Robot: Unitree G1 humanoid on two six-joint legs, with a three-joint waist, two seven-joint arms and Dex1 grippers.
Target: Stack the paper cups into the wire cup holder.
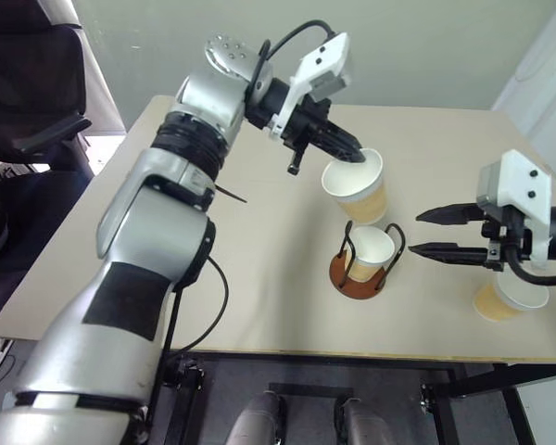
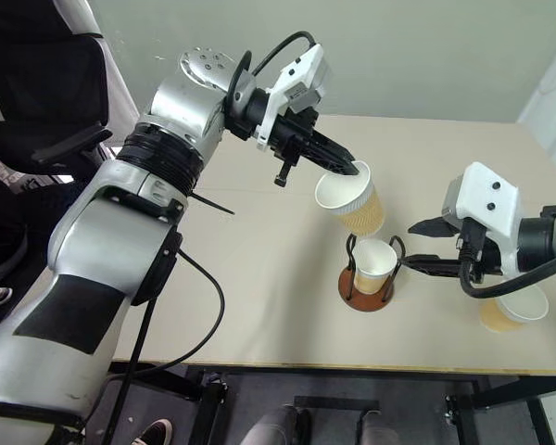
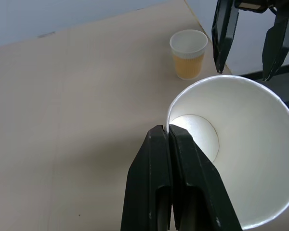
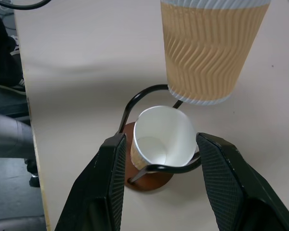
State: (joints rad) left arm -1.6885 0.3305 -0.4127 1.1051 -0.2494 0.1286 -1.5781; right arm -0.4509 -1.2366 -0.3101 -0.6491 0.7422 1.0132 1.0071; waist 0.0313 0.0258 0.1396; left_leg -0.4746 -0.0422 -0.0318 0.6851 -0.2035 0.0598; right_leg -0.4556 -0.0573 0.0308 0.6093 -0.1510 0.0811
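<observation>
My left gripper (image 1: 352, 155) is shut on the rim of a tan paper cup (image 1: 357, 187), one finger inside and one outside. The cup hangs tilted in the air just above and behind the wire cup holder (image 1: 345, 281). The holder has a reddish-brown disc base and black wire loops, and a second paper cup (image 1: 372, 252) sits in it. My right gripper (image 1: 435, 234) stands open to the right of the holder, its fingers pointing at it with nothing between them. A third paper cup (image 1: 502, 299) stands on the table under my right wrist, partly hidden.
The beige table (image 1: 221, 311) has its front edge close below the holder and its right edge near the third cup. A black office chair (image 1: 28, 93) stands off the table's left side.
</observation>
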